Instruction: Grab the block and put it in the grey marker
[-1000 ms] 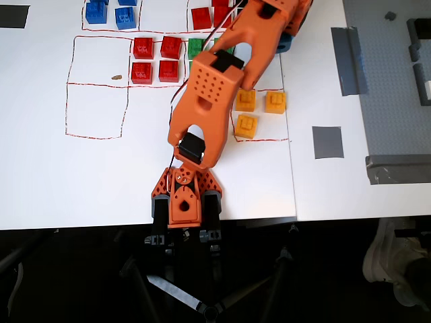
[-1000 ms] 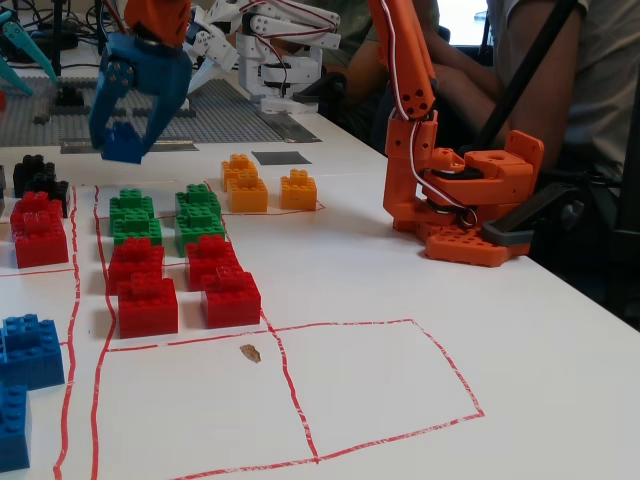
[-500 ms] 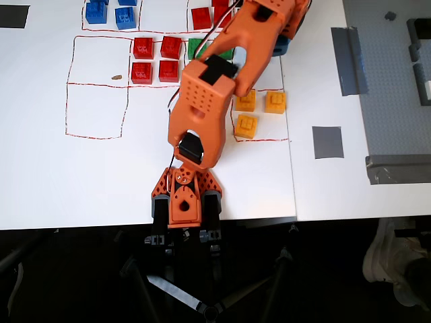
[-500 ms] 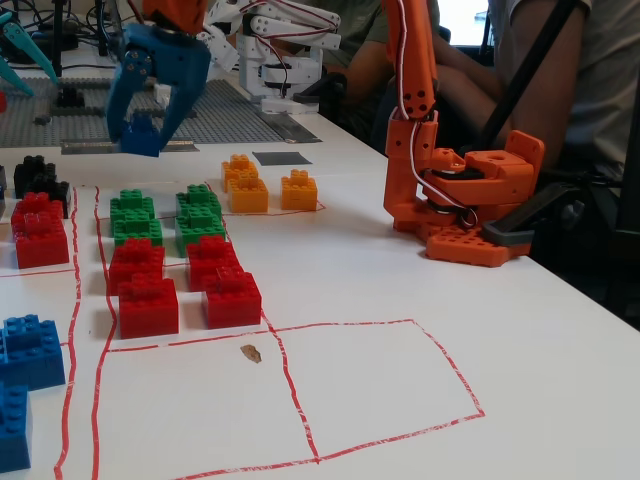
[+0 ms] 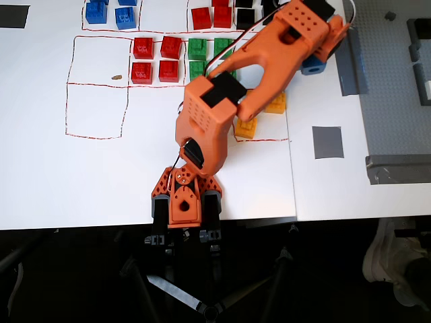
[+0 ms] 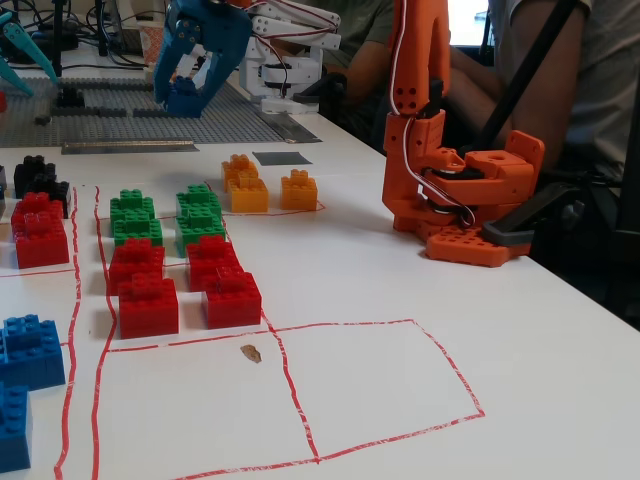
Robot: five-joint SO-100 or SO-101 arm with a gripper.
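The blue plastic fingers [image 6: 182, 88] are clamping one small blue plastic block [image 6: 184, 98], holding it just above the bench [image 6: 520, 350], beside a grey studded baseplate [image 6: 130, 112]. One flat dark-grey tape marker [image 5: 327, 142] is lying near the fingers, towards the arm's base in the overhead view, apart from the block. In the fixed view, at least six red studded blocks [image 6: 148, 302], four green ones [image 6: 131, 215] and three yellow ones [image 6: 249, 190] are sitting inside red-drawn squares, well apart from the fingers.
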